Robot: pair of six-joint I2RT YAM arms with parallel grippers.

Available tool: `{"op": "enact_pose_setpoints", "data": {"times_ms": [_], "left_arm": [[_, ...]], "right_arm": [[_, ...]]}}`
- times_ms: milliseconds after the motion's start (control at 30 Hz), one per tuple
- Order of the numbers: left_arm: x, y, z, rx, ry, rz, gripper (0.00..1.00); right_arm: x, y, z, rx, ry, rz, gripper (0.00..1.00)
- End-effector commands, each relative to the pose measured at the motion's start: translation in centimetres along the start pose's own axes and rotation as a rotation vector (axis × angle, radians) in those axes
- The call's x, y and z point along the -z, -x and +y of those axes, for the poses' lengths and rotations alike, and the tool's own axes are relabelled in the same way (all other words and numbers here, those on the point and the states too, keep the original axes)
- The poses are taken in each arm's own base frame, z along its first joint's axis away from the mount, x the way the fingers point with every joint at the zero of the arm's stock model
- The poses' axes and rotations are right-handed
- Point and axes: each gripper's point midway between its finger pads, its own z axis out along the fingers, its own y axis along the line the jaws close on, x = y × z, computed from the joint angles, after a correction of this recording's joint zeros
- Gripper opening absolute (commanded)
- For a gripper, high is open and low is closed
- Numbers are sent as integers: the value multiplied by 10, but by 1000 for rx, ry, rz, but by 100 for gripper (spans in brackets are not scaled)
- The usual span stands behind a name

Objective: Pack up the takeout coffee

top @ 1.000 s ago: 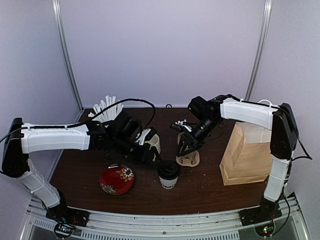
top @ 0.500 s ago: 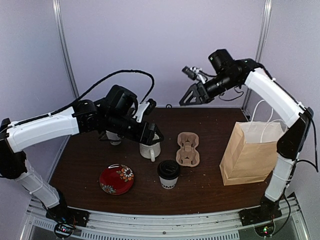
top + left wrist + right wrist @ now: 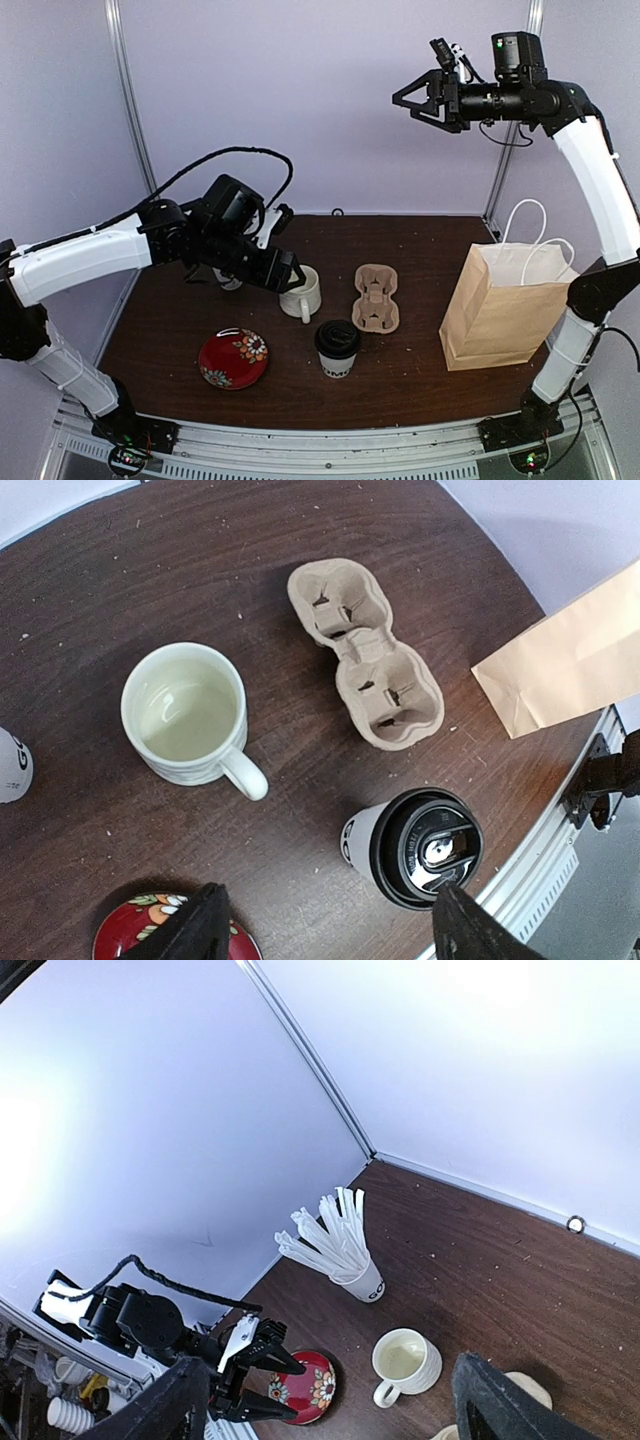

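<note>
black-lidded takeout coffee (image 3: 337, 348) stands on the table (image 3: 420, 388), outside the cardboard carrier (image 3: 375, 298) and paper bag (image 3: 498, 305); packing not yet begun. left end effector (image 3: 335, 927) hangs spread above the mug, right end effector (image 3: 410, 97) spread high up, both empty.

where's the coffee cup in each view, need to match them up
top external: coffee cup stands centre, near the front edge, to the lower right of the mug.
left wrist: coffee cup at lower right, seen from above; mug at upper left of it.
right wrist: coffee cup not in it; mug near the bottom edge.
shared landmark: the mug, in all three views.
</note>
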Motion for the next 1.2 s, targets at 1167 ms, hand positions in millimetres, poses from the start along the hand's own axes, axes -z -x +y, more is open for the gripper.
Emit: {"op": "enact_pose_setpoints", "data": {"times_ms": [1167], "left_arm": [[46, 84, -15, -526, 83, -303, 98]], "right_arm": [[17, -158, -43, 409, 28, 377, 99]]}}
